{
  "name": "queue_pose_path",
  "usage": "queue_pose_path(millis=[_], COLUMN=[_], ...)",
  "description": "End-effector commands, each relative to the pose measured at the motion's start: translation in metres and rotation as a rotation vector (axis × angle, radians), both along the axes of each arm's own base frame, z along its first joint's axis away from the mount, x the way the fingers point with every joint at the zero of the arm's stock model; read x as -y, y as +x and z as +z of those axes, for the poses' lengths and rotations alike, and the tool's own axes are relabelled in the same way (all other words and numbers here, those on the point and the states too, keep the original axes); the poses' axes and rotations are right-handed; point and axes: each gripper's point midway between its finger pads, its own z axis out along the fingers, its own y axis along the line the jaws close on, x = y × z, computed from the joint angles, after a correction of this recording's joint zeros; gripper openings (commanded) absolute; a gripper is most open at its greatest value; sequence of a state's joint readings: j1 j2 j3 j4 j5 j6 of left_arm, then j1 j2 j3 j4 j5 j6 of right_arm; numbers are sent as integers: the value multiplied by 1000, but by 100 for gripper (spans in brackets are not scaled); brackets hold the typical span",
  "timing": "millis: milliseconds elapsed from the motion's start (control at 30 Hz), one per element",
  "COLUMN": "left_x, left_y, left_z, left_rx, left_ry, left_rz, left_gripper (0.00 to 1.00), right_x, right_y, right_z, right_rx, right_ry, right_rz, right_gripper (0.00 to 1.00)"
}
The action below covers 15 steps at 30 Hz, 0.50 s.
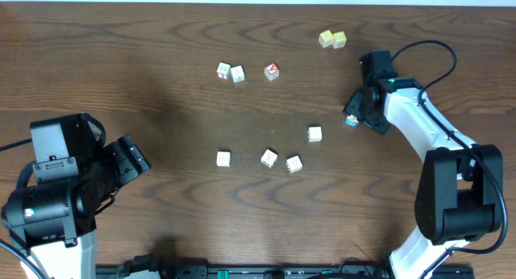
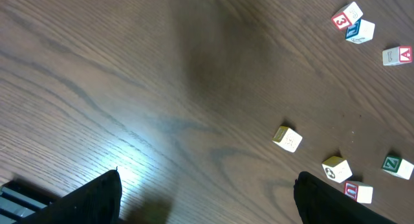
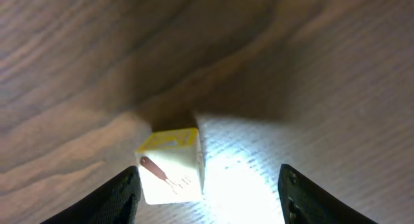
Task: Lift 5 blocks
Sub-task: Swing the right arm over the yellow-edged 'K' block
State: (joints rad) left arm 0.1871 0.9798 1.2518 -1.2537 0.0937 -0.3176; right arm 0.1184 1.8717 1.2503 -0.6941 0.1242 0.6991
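**Right jaws astride one block, nothing clamped**

In the right wrist view the right gripper (image 3: 209,177) is seen only as two dark finger tips, cut off by the bottom edge. A block (image 3: 171,167) is sat on the table (image 3: 310,88) between them, close by the frame-left finger with a wide gap to the other: jaws apart, nothing gripped. Whether that near finger is touched cannot be told. A yellow top face and a brownish mark are shown; the print is blurred. From overhead this block is partly hidden by the gripper, a blue face being visible.

The left gripper (image 2: 208,179) is held over the table at the near left, jaws wide apart, nothing between them; only its tips are in frame.

Mid-table, four blocks (image 1: 268,158) are scattered. Further back a pair of blocks (image 1: 238,73) is set side by side, the red-faced cube (image 1: 272,71) near them. Two yellow cubes (image 1: 326,39) are side by side at the far side, near the right arm. Prints cannot be read from overhead
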Motion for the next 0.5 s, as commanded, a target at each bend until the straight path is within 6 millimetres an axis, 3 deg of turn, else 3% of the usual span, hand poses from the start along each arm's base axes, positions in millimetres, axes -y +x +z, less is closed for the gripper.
queue_pose_path(millis=[0, 267, 467], left_x=[-2, -2, -2], left_y=[0, 0, 0], left_z=[3, 3, 3], left_rx=[5, 5, 5], left_ry=[11, 11, 11], left_rz=[13, 13, 13], left_gripper=[85, 86, 85], right_x=[-4, -23, -24], right_y=[-1, 8, 10], right_z=[-14, -23, -22], right_rx=[-30, -10, 0], right_ry=[22, 142, 143], right_rz=[38, -1, 1], right_gripper=[66, 70, 70])
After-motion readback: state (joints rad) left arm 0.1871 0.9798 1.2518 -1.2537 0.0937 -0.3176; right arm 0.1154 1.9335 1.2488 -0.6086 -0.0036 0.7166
